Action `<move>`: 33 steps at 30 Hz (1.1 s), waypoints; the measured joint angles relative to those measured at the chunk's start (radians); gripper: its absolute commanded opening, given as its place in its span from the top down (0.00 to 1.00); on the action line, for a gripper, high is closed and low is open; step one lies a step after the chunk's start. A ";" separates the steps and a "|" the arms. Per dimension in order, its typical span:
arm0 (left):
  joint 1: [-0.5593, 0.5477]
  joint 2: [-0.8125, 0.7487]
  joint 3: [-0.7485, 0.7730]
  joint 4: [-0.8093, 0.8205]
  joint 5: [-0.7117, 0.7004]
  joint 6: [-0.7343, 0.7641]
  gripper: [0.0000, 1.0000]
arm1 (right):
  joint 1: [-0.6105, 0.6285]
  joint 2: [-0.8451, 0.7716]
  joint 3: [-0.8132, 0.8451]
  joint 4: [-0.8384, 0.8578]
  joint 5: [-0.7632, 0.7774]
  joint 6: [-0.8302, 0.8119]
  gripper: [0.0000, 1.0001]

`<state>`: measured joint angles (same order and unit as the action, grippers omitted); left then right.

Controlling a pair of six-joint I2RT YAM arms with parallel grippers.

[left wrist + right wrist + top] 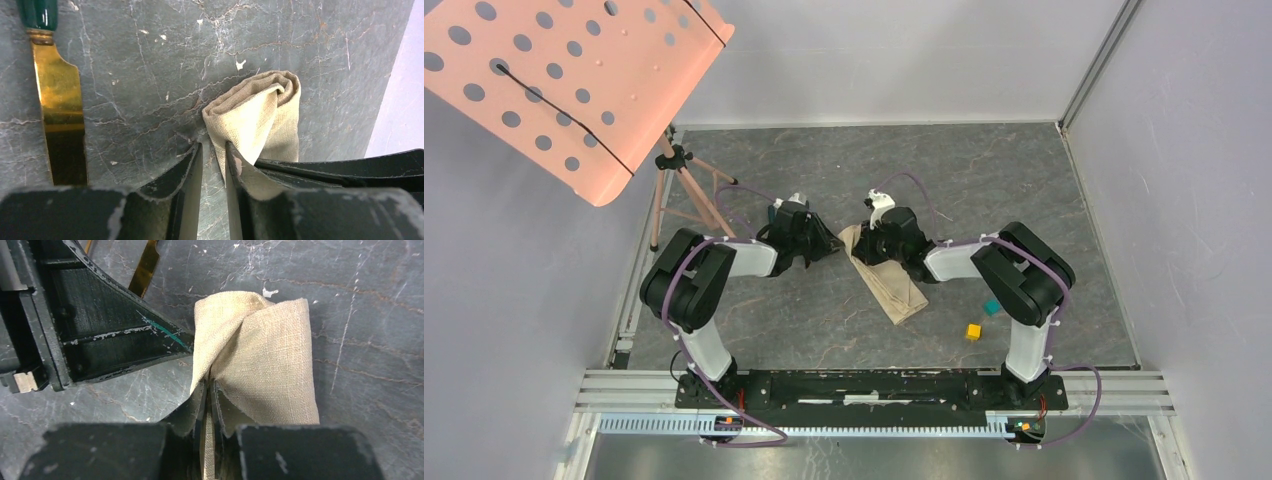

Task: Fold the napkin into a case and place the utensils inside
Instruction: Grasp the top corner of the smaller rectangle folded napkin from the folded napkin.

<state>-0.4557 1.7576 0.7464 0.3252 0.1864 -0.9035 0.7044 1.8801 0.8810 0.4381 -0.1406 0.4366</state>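
Observation:
The beige napkin [900, 291] lies folded into a long strip on the grey table. My right gripper [208, 385] is shut on a fold of the napkin [260, 350] at its far end, with cloth pinched between the jaws. My left gripper [214, 147] is at the same end, jaws narrowly apart, and the napkin [260, 112] has an edge just inside the gap against the right finger. The gold knife [59, 95] with its teal handle lies left of the left gripper. A gold blade [145, 265] also shows in the right wrist view. I cannot make out the spoon.
A small teal cube [991, 307] and a yellow cube [973, 331] lie right of the napkin, near the right arm. A pink perforated stand [564, 70] on a tripod [679, 190] hangs over the far left corner. Walls close in the table on three sides.

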 measured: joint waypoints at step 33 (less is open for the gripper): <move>-0.033 -0.010 0.027 0.029 0.058 -0.013 0.71 | -0.026 -0.093 -0.182 0.115 -0.064 0.032 0.89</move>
<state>-0.4885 1.7481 0.7738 0.3542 0.2443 -0.9165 0.6788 1.7870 0.6987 0.5533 -0.2047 0.4690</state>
